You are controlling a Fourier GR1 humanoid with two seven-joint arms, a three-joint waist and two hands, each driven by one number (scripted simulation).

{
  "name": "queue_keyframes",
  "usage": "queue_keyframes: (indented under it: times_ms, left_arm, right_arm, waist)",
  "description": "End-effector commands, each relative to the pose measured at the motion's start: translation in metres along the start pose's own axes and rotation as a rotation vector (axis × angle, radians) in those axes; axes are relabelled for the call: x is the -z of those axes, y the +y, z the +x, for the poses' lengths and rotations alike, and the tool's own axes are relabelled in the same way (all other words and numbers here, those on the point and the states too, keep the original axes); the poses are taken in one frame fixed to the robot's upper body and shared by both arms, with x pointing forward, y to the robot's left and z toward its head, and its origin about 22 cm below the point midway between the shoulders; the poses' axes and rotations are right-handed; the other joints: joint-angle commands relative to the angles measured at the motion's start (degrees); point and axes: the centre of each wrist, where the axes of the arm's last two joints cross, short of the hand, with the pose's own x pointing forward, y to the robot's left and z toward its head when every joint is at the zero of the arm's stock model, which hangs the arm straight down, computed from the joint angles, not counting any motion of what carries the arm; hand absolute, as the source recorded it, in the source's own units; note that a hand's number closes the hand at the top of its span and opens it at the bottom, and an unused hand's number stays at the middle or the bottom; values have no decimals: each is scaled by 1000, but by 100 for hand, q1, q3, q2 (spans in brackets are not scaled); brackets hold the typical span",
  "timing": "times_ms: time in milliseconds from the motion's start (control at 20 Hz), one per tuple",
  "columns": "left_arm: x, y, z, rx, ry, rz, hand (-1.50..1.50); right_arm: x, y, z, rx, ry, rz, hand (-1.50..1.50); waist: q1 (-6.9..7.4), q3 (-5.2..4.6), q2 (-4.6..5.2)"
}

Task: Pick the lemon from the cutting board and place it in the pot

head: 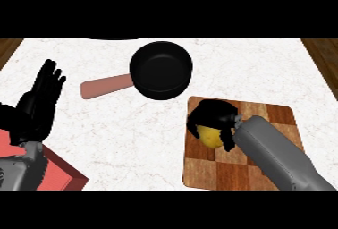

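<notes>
- Over on the cutting board (264, 147), at the right side of the counter (132, 129), the right hand (214, 117) is down on the lemon (209, 136), black fingers curled over its top and far side, with yellow showing below and to the left of the palm.
- That's a closing grasp by the look of it: fingers wrapped round the fruit, though whether it's lifted clear of the wood or sitting on it, I can't tell from this angle.
- The lemon sits near the board's left edge, toward the far corner, and its long axis seems to run roughly near-to-far, slightly slanted.
- Now the relation that counts: the pot (160, 69) lies up and to the left of the hand, beyond the board's far-left corner, well apart from the fruit. It's black and open-mouthed, and its reddish handle (105, 86) sticks out to the left, away from the path.
- So the carry, as I judge it, runs forward and leftward across bare counter, with nothing standing between.
- The right hand is clearly the nearer one, already on the job.
- The left hand (41, 100) is at the left edge, fingers straight and pointing up, holding nothing, just resting.
- A red block (56, 179) shows at the lower left by that forearm, well out of the way.
- Task stage: pick under way, placement not yet done.
</notes>
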Motion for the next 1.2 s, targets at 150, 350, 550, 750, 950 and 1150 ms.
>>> queue_keyframes:
  times_ms: [150,350,550,750,950,1150]
  left_arm:
    - [-1,-5,-7,2,11,-15,0]
    - [3,-10,0,0,-1,-27,0]
    - [0,-13,-8,-3,14,-38,0]
    - [4,-20,-3,-3,6,-45,0]
    - [2,-10,-8,14,20,-60,0]
    - [14,-19,2,6,10,-56,0]
  right_arm:
    - [84,-10,83,139,175,-118,150]
    - [81,-40,107,171,285,-315,150]
    - [72,-76,133,219,377,-613,150]
    - [67,-104,167,251,451,-882,150]
    - [70,-131,202,262,538,-1046,150]
    - [82,-151,233,231,636,-1138,150]
  waist:
    - [138,78,14]
    - [251,107,-9]
    - [300,108,-32]
    - [246,109,-18]
    - [401,92,18]
    - [267,99,113]
